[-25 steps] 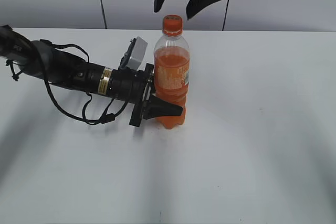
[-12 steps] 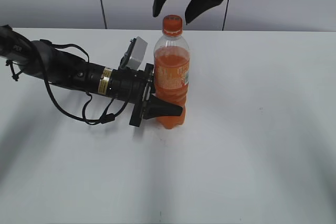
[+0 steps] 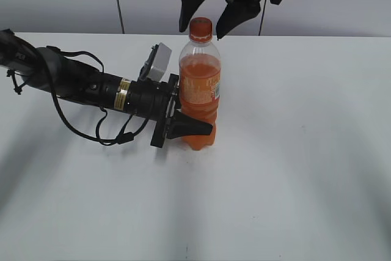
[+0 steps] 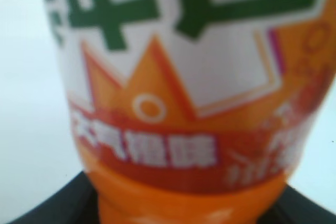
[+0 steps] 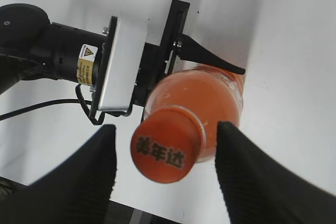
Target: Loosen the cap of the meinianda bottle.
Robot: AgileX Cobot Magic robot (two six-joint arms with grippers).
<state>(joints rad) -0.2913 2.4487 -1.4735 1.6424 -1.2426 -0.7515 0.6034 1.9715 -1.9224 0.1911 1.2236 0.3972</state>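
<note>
bottle: your meinianda bottle (image 3: 199, 93) stands upright on the white table (image 3: 293, 151), a bit left of the middle in the exterior view, orange drink filling it up to the shoulder.
cap: the cap (image 3: 200, 29) sits on the neck. from your right wrist view you're looking nearly straight down on it (image 5: 166, 152), dark characters printed on top.
left claw: your left gripper (image 3: 183, 128) lies low along the table, reaching in from the left, and it's clamped around the lower body of the bottle. one dark finger (image 3: 194, 128) wraps across the front, just under the label. the left wrist view is basically all blurry label (image 4: 184, 77), white patch with green letters, so that cam is right up against it.
right claw: your right gripper (image 3: 208, 19) hangs from above with its jaws spread wide, one finger (image 3: 189, 4) on each side of the cap. in the right wrist view there's a clear gap between the cap and each finger (image 5: 247, 177), so nothing is touching it.
cable: a black cable (image 3: 79, 129) loops on the table under the left arm.
</note>
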